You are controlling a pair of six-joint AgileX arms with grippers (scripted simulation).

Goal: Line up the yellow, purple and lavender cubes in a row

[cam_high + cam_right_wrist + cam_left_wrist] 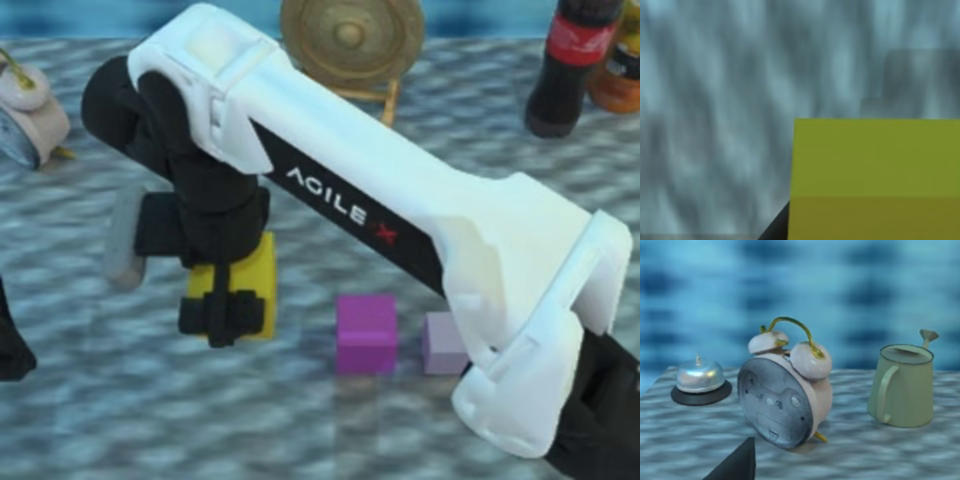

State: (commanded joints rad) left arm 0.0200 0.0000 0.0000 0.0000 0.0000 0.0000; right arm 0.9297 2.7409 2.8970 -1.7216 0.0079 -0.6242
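Note:
The yellow cube [256,283] is left of the table's middle, and my right gripper [224,310] is shut on it from above after reaching across the table. In the right wrist view the yellow cube [875,175] fills the lower part, with a dark fingertip [780,225] against its side. To its right, the purple cube [366,333] and the smaller lavender cube [441,343] sit side by side on the table, a small gap between them. The right arm partly covers the lavender cube. My left gripper [10,345] is parked at the left edge, open and holding nothing.
An alarm clock [785,400] stands at the far left, with a silver bell [700,380] and a green watering can [902,387] near it. A gold gong [350,40], a cola bottle [570,60] and an orange bottle [618,70] line the back.

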